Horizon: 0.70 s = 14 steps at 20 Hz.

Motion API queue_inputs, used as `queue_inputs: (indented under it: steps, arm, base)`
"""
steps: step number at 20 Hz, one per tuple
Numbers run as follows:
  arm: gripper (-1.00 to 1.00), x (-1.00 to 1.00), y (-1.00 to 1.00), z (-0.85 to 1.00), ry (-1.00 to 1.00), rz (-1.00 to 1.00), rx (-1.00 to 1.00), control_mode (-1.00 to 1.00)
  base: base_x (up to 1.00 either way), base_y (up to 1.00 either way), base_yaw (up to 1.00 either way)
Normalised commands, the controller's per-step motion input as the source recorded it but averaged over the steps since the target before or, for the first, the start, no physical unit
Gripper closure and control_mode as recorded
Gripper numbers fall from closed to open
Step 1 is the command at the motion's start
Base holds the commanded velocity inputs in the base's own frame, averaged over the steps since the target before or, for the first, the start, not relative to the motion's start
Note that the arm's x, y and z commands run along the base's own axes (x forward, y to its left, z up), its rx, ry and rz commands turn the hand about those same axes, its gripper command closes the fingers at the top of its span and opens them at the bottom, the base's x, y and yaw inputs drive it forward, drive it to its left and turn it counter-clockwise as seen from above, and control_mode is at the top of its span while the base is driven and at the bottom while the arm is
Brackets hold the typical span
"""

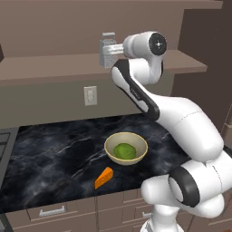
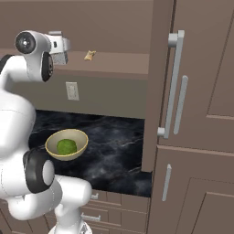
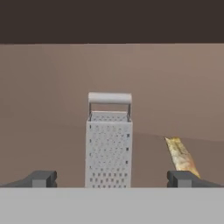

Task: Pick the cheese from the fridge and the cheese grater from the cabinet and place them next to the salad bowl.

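On the cabinet shelf (image 1: 54, 72), the spread pincer (image 3: 111, 178) faces the grater (image 3: 109, 144); cheese (image 1: 104, 177) already lies by the bowl (image 1: 126, 148). Next: advance, then close on its sides.

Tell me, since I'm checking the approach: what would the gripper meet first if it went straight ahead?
The cheese grater, upright on the cabinet shelf, centred between the open gripper fingertips; how far off is unclear.

Perforated matt grey metal cheese grater (image 3: 109, 146), smooth brown wooden cabinet (image 1: 54, 68), glossy black marble counter (image 1: 59, 154)
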Motion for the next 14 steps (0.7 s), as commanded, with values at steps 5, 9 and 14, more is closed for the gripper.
queue_inputs:
  steps: [5, 9, 14]
  arm:
    - [-1.0, 0.16, 0.0, 0.0, 0.0, 0.0, 0.0, -1.0]
    - [-1.0, 0.14, 0.0, 0.0, 0.0, 0.0, 0.0, -1.0]
    - [-1.0, 0.13, 0.0, 0.0, 0.0, 0.0, 0.0, -1.0]
  base:
    - [0.0, 0.0, 0.0]
    - [0.0, 0.0, 0.0]
    - [0.0, 0.0, 0.0]
